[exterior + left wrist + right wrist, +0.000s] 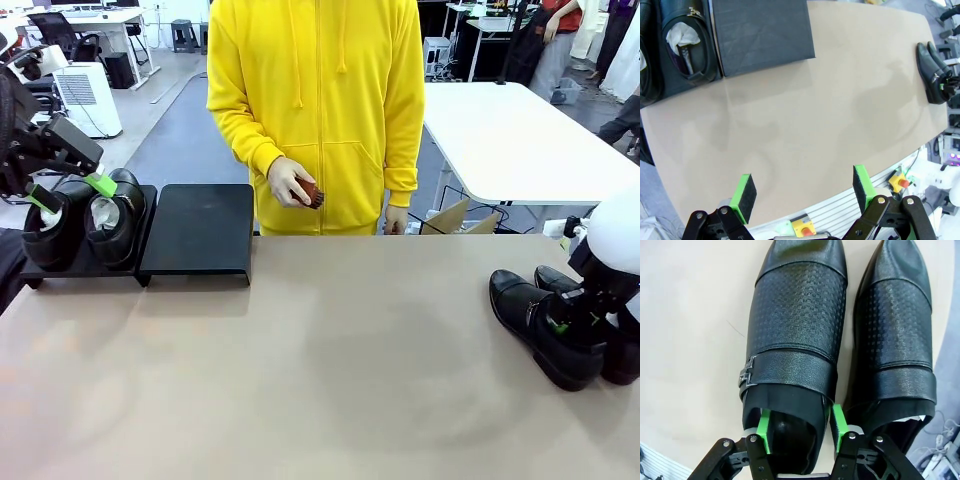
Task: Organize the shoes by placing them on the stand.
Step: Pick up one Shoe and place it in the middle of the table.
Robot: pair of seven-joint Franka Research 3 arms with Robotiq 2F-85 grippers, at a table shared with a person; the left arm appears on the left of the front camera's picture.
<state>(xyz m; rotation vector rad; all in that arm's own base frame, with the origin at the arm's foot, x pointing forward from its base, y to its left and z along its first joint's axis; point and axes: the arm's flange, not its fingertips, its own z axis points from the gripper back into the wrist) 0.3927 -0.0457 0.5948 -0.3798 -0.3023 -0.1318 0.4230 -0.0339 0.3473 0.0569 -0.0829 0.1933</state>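
Jaws of the right gripper (801, 427) stand about half closed over the collar of the buckled shoe (795, 340). One green pad is inside the opening and the other is outside, in the narrow gap to the second shoe (895, 330). They do not yet pinch the side wall. Both shoes rest on the table (330, 380) at the robot's right, well apart from the stand (195, 230).

I judge this shoe to be light, with a stiff sole and a soft, glossy upper. The collar is a good place to hold, though the toe may dip when the shoe is lifted.

On the left part of the stand sit two other shoes (120, 235); its right part is free. Above them the left gripper (70, 192) hangs fully open, holding nothing.
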